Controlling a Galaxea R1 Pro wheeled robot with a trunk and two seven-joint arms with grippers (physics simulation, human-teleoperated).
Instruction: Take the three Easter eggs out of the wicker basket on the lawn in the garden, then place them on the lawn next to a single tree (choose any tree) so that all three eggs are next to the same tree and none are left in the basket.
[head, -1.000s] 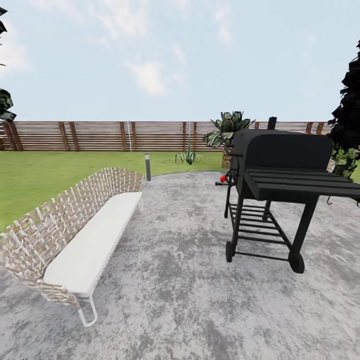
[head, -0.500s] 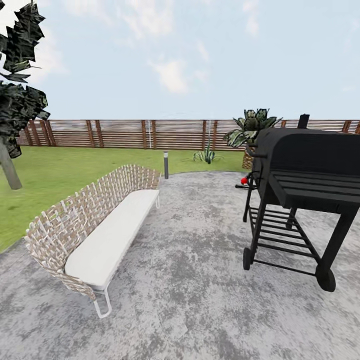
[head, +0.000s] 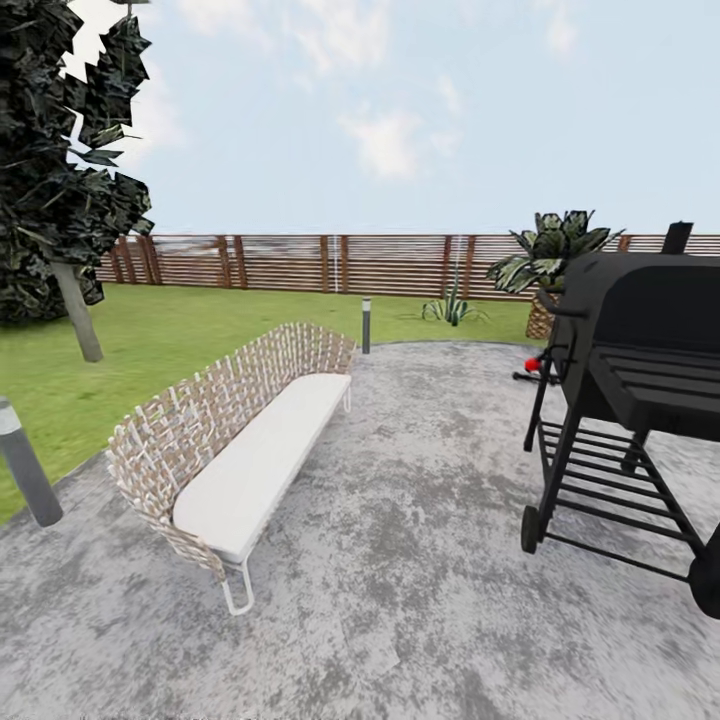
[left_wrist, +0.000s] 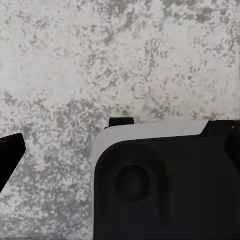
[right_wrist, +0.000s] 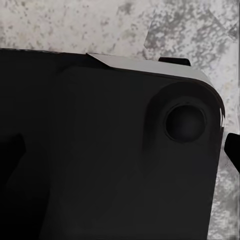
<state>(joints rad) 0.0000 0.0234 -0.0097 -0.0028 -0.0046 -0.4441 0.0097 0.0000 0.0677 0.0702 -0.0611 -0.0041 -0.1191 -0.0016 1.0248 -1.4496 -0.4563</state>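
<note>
End effector states unclear | tree: pale trunk, dark crown | lawn green

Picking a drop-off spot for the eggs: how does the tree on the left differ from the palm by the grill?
The tree has a slim, bare, pale trunk, slightly leaning; the palm has a short, patterned trunk, partly hidden by the grill. The tree's crown is dark and blocky and rises past the picture's top; the palm's broad green leaves barely top the fence. The tree stands in open lawn; the palm stands at the patio's far edge. Both stand before the fence.
</note>
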